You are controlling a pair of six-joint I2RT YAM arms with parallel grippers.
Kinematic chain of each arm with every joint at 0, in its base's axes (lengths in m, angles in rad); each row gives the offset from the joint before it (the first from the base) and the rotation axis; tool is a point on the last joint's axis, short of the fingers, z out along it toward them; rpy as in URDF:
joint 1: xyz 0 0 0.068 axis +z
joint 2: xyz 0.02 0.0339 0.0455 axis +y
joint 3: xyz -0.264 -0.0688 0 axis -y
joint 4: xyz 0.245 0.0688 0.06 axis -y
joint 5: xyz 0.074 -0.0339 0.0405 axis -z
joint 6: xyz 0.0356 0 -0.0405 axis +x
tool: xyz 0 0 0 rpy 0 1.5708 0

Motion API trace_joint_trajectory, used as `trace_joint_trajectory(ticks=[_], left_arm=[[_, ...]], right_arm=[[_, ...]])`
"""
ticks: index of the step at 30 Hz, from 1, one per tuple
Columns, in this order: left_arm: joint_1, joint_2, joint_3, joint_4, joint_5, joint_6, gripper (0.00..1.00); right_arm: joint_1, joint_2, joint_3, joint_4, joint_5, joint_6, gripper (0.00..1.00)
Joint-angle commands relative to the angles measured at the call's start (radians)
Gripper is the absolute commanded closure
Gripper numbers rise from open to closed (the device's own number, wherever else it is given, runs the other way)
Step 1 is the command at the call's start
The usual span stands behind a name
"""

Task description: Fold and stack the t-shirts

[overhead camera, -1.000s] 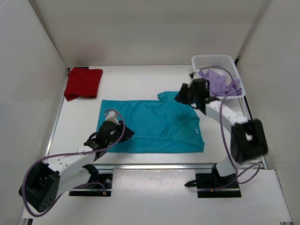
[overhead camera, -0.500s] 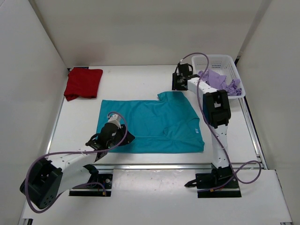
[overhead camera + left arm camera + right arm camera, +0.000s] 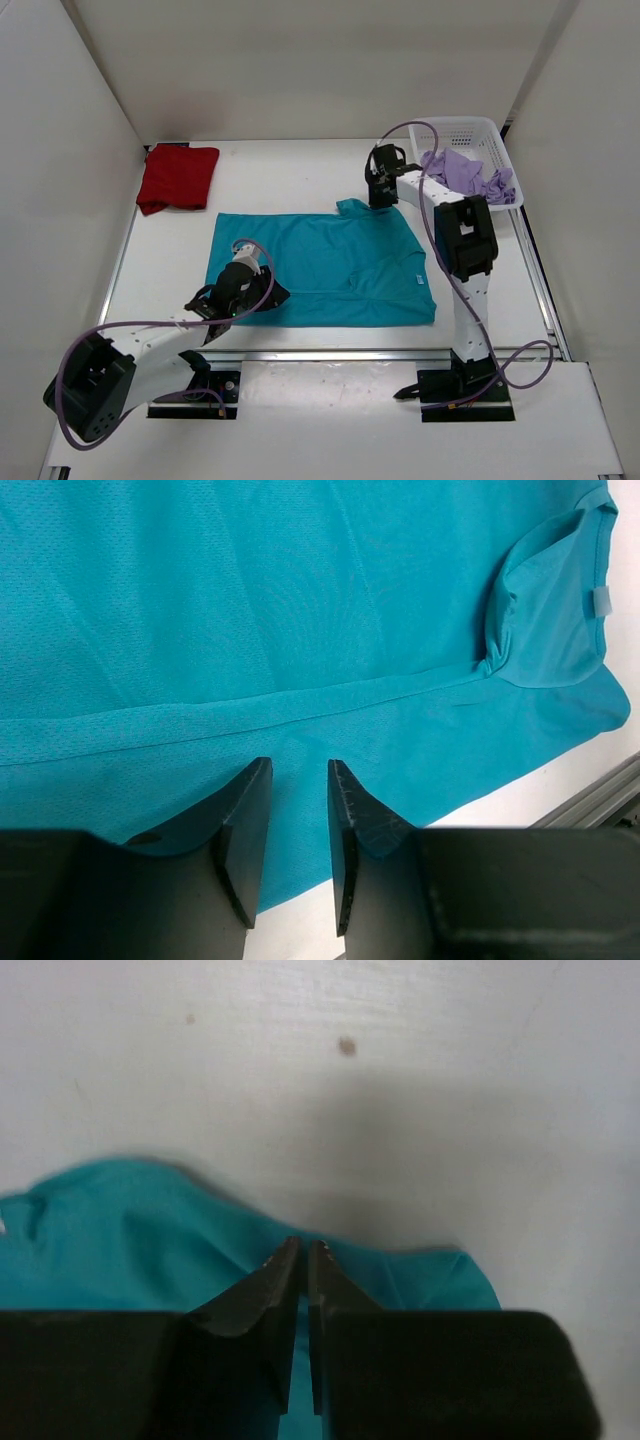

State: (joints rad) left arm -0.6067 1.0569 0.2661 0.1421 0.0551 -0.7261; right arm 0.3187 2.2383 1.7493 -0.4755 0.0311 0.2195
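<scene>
Teal shirt (image 3: 325,270) lies spread flat mid-worktop (image 3: 290,170). Red shirt (image 3: 177,177) sits folded at the upper left, and the lavender shirt (image 3: 470,178) is bunched in the white mesh basket (image 3: 455,125) at the upper right.

Left gripper (image 3: 298,765) is at the teal shirt's lower-left hem, fingers apart, tips over cloth with nothing visibly caught. Right gripper (image 3: 303,1243) is at the shirt's top edge beside a sleeve, fingers all but together with only a slit left. Can't tell whether cloth is pinched in it.

Risks, as judgement:
- The right tips sit right on the cloth edge, so a shallow bite could slip out on the lift.
- They could also grab one layer only, and the fold would drag crooked.
- The left fingers are not closed, so if only one corner rises the shirt skews or bunches.
- The right arm runs close by the basket, so a wide swing could snag the lavender cloth inside it.

Materials:
- Teal is a thin knit with a fine pinhole mesh weave, limp, with a stitched seam line (image 3: 300,695), a ribbed collar (image 3: 545,610) and a small white neck label (image 3: 598,602).
- Worktop is matte white, hard, lightly speckled.
- Fingers are black hard wedges.
</scene>
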Motion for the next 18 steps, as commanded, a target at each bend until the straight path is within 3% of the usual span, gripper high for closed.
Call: trace_joint_trajectory(ticks=[1, 3, 8, 12, 16, 18], left_arm=[[-0.011, -0.028, 0.015, 0.013, -0.009, -0.004, 0.61], [-0.015, -0.028, 0.009, 0.016, -0.006, -0.013, 0.61], [-0.022, -0.028, -0.007, 0.033, -0.012, -0.018, 0.6], [-0.007, -0.026, -0.002, 0.04, -0.009, -0.016, 0.6], [-0.016, -0.021, 0.019, 0.027, -0.02, -0.006, 0.6], [-0.015, -0.02, 0.021, 0.031, -0.011, -0.013, 0.61]], right_arm=[[0.011, -0.153, -0.062, 0.034, 0.004, 0.018, 0.95], [0.039, -0.218, -0.186, 0.116, 0.044, 0.023, 1.0], [0.088, -0.469, -0.482, 0.311, 0.076, 0.072, 1.0], [0.073, -0.519, -0.614, 0.38, 0.029, 0.087, 1.0], [0.01, -0.4, -0.461, 0.316, -0.054, 0.084, 0.73], [-0.01, -0.323, -0.357, 0.267, -0.036, 0.072, 0.66]])
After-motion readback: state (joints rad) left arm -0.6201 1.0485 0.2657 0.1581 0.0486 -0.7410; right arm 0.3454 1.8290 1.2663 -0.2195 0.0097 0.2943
